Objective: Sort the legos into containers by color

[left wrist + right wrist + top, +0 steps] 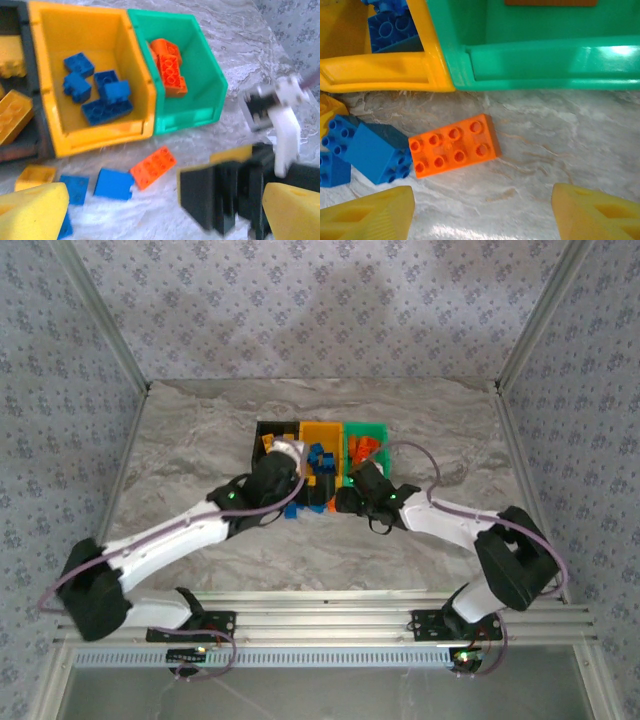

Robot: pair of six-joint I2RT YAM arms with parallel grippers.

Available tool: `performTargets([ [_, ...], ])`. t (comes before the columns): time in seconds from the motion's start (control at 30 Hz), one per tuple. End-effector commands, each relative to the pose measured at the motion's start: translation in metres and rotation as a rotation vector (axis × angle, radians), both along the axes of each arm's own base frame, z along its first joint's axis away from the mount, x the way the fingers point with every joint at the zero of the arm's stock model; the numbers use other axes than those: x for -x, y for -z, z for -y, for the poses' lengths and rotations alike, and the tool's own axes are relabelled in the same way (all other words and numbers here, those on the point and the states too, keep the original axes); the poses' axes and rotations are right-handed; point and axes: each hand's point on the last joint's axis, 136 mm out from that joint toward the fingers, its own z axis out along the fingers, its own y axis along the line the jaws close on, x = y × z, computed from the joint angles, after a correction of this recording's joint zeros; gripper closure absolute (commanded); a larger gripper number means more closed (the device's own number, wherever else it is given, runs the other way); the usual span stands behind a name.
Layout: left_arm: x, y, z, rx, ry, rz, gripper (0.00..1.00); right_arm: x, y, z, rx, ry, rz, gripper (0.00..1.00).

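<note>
Grey marbled table (190, 450), patterned walls (320, 310) on three sides. Three bins are set touching in a row at mid-table: black bin (265, 432), yellow-orange bin (322, 430), green bin (365, 427). A colour rule can be read from the contents: blue bricks (102, 95) are kept in the yellow-orange bin, red-orange bricks (169, 65) in the green one, yellow bricks (12, 115) in the black one. Sorting is judged well along but not finished.

Loose pieces are left on the table just in front of the bins. One loose red-orange brick (454, 145) lies flat, studs up, near the seam between the yellow-orange and green bins. Loose blue bricks (370, 150) are bunched at its left end, one touching it or nearly so. A loose yellow brick (35, 176) is seen further left, before the black bin.

The right gripper (482, 205) is held low over the table, jaws parted, nothing between them. The loose red-orange brick sits ahead of the gap, roughly centred, so a pick is probably being lined up, with the green bin directly behind.

The left gripper (165, 205) is spread wide and empty above the loose pieces. The right gripper's black body is seen close beside it, so a clash between the arms is judged the main risk.
</note>
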Motion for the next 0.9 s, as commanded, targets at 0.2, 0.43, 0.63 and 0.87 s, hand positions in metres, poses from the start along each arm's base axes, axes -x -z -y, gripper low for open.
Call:
performTargets([
  [0.2,0.044,0.032,-0.075,-0.012,-0.184,-0.025,0.01,-0.02,0.029,-0.001,0.115,0.081,-0.056,0.28],
  [0.43,0.048,0.032,-0.089,0.005,-0.223,-0.016,0.0,-0.001,0.056,0.028,0.229,0.17,-0.156,0.33],
  [0.63,0.05,0.041,-0.092,-0.011,-0.23,-0.03,0.01,0.031,0.052,0.064,0.258,0.239,-0.167,0.35],
  [0.87,0.055,0.051,-0.098,-0.006,-0.238,-0.048,0.01,0.031,0.015,0.049,0.137,0.117,-0.045,0.25],
])
